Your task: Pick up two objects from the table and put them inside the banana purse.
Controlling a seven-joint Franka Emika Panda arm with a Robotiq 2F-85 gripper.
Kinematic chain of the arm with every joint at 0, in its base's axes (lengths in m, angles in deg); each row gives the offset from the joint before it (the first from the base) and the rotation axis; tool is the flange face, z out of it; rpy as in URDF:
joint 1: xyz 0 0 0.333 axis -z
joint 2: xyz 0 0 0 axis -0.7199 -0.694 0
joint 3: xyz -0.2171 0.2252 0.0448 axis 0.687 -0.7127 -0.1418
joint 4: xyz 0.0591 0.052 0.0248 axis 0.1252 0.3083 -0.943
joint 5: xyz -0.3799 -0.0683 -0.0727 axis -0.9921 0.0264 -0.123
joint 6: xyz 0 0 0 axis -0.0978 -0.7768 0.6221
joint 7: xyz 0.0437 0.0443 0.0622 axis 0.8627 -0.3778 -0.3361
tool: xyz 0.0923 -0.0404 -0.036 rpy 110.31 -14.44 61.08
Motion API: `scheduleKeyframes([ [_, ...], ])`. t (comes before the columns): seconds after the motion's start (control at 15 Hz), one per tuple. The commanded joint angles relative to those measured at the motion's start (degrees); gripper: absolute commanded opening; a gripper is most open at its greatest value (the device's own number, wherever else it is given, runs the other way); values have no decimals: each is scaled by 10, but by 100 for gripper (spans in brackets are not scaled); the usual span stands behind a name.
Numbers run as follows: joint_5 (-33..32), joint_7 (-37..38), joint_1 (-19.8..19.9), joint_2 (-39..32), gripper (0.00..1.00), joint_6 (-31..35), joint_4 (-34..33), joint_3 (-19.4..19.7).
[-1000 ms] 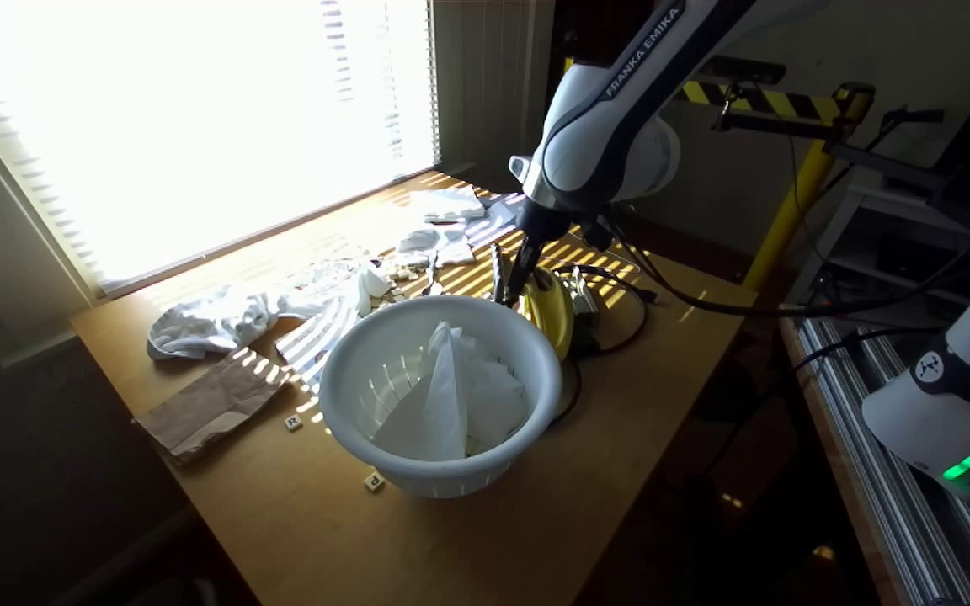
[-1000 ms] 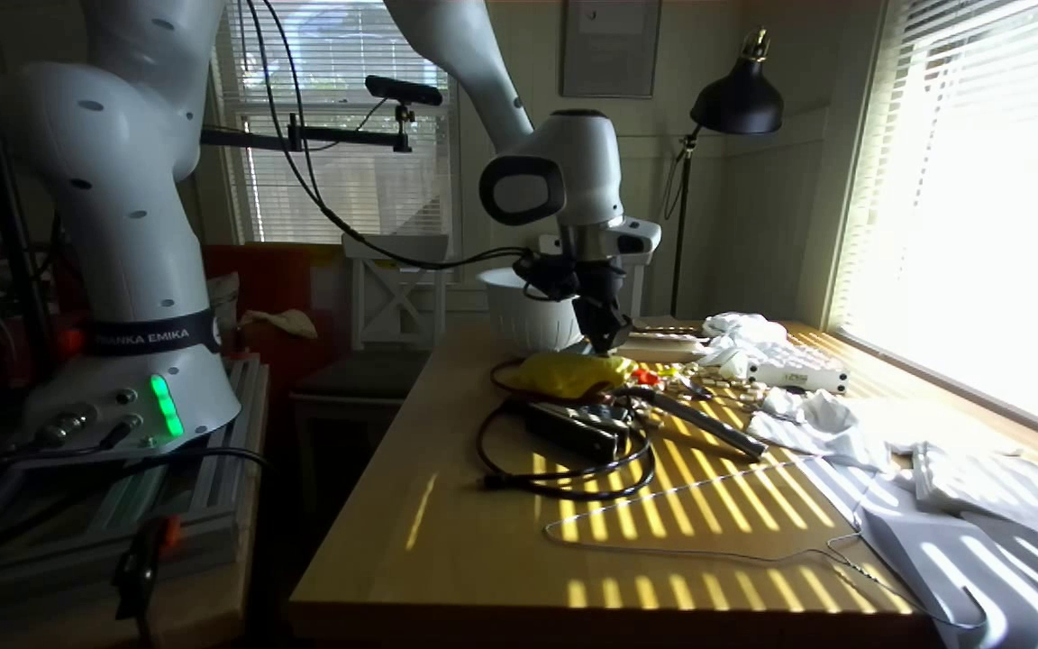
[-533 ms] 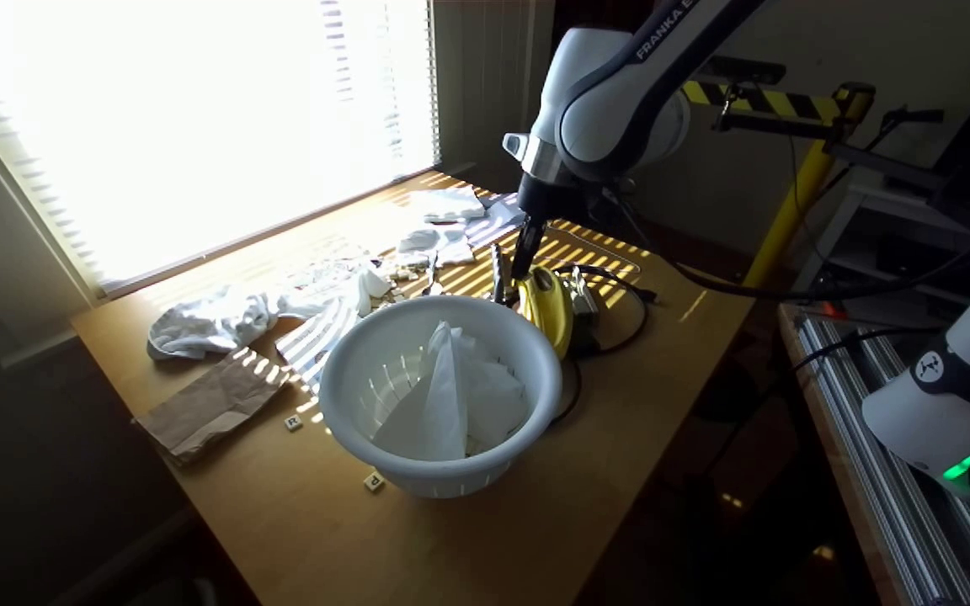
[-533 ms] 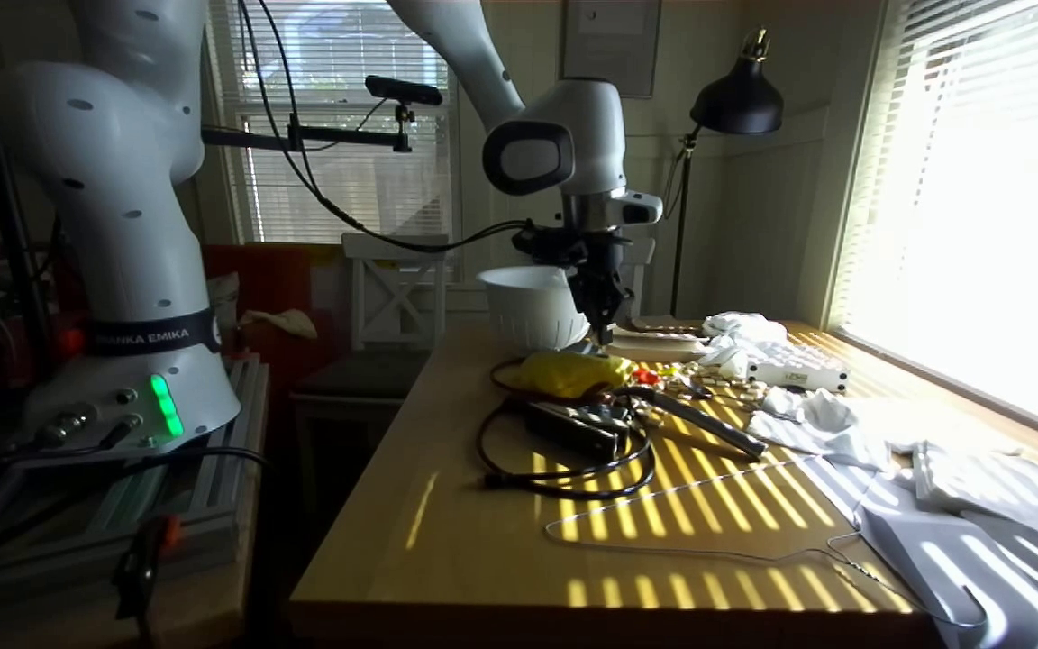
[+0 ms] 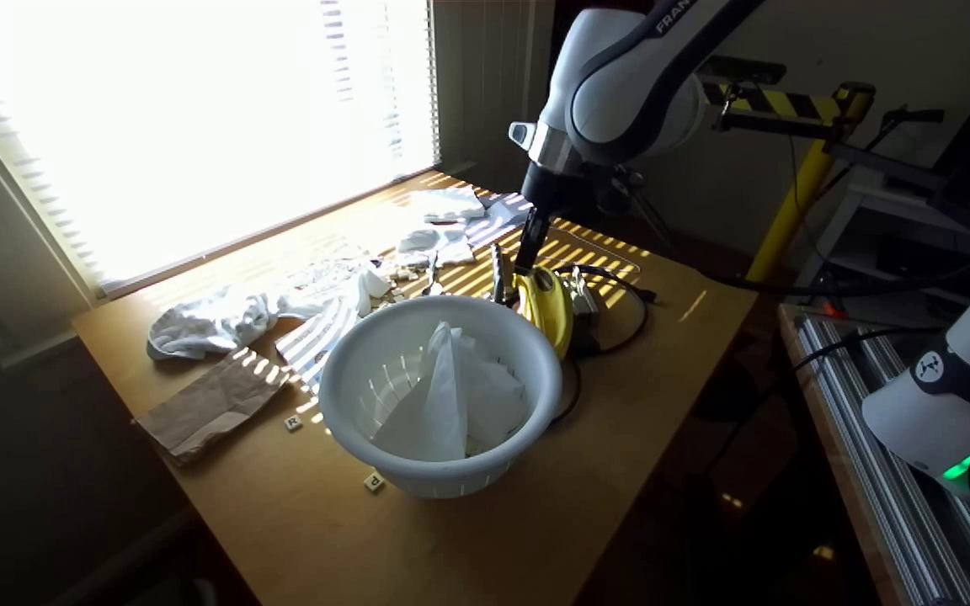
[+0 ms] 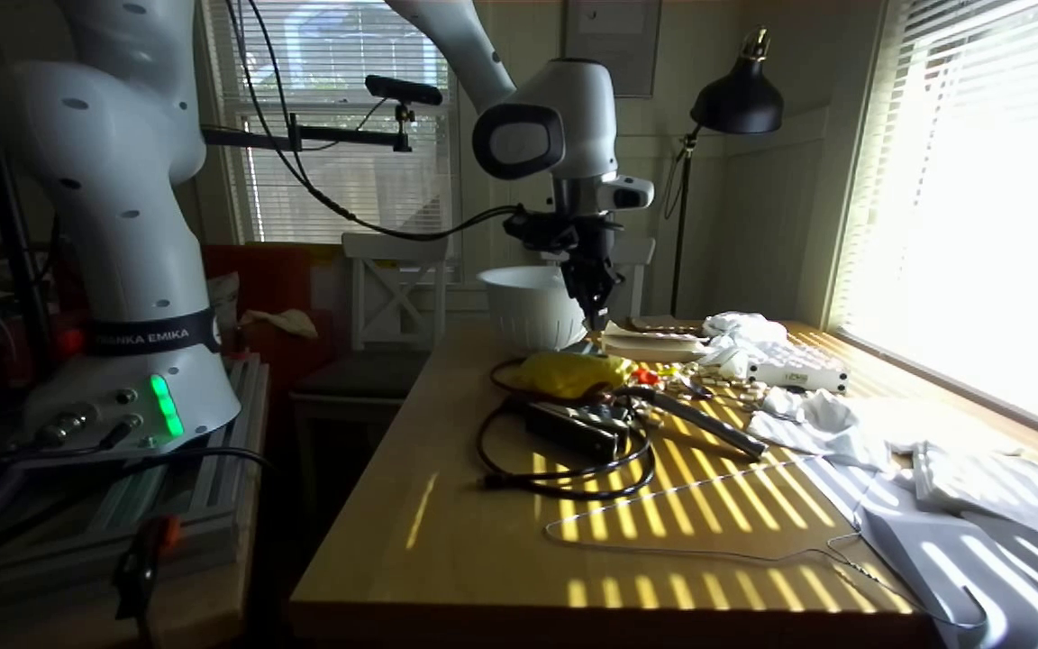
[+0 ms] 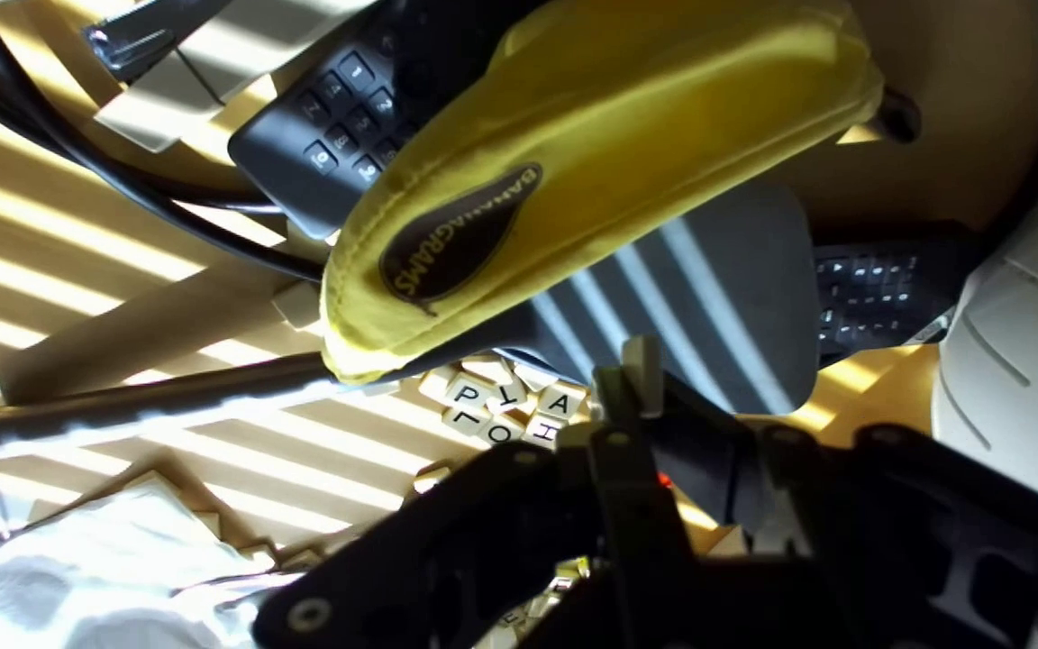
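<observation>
- Above the wooden table, you have your gripper pinching a small pale tile between its fingertips, raised off the surface and near the banana purse.
- On the table lies the banana purse itself, its dark BANANAGRAMS label facing up in the wrist view.
- Under it in that view you see a blue-grey spatula, the blade partly covered and striped with sunlight, the black handle reaching out past the end of the purse.
- Just beside the purse you have a black keypad, partly hidden behind it from the wrist, and a black cable looped on the wood.
- Letter tiles cluster by the spatula's neck; you can read P, Y and A on three of them.
- Close to the purse stands the pale bowl, upright, holding white sheets; whether they are paper or cloth, you cannot tell.
- Well apart from your gripper, in an exterior view, you find a brown paper bag, a crumpled white cloth, and two loose tiles marked R and P.
</observation>
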State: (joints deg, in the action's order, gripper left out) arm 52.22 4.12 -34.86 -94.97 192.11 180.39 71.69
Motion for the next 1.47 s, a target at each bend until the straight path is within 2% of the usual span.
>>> scheduleKeyframes([
  [0.0, 24, 8, 8, -36, 3, 64, 0, -23],
  [0.13, 12, 21, 13, -61, 3, 82, -6, -31],
  [0.27, 29, 11, 4, -89, 3, 107, -15, -28],
  [0.6, 32, 21, 4, -119, 3, 133, -36, -27],
  [0.8, 13, 25, -7, -99, 3, 105, -27, -4],
  [0.87, -35, 59, 17, -89, 3, 96, -20, -18],
  [1.0, -61, 68, 20, -71, 3, 74, -13, -13],
  [1.2, -69, 61, 34, -44, 3, 24, -10, -20],
  [1.4, -66, 52, 31, -26, 3, -24, -10, -14],
])
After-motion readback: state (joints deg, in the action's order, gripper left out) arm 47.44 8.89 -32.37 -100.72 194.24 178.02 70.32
